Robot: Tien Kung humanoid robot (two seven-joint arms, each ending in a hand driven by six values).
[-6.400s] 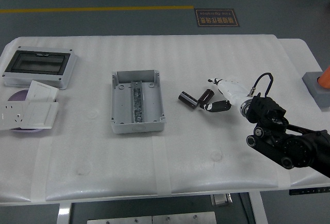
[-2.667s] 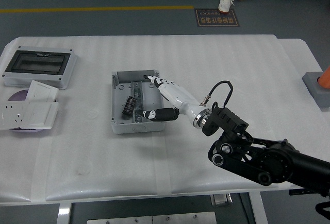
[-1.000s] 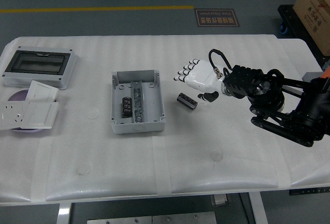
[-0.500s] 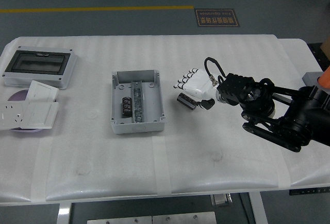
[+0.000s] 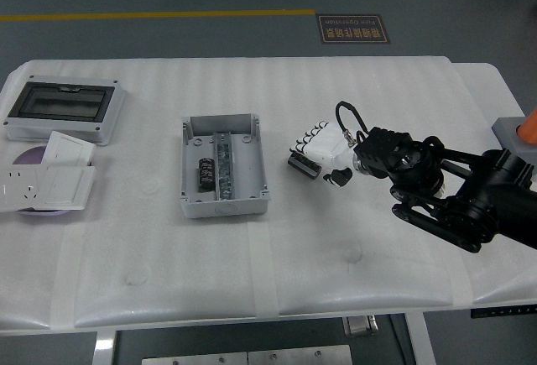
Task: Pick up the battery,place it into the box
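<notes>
**Second battery under the hand**

While one dark cylinder lies inside the open grey plastic box (image 5: 223,170), the black cylindrical battery (image 5: 304,164) sits right of it, touching the right hand (image 5: 321,145), whose white fingers (image 5: 304,138) drape loosely, apparently not yet clamped. It should curl squarely around the cylinder before lifting. White padded table (image 5: 252,264); grey floor beyond.

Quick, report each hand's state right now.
Left hand: not in view.
Right hand: over the battery on the table, fingers spread open; it is not gripped.
</notes>
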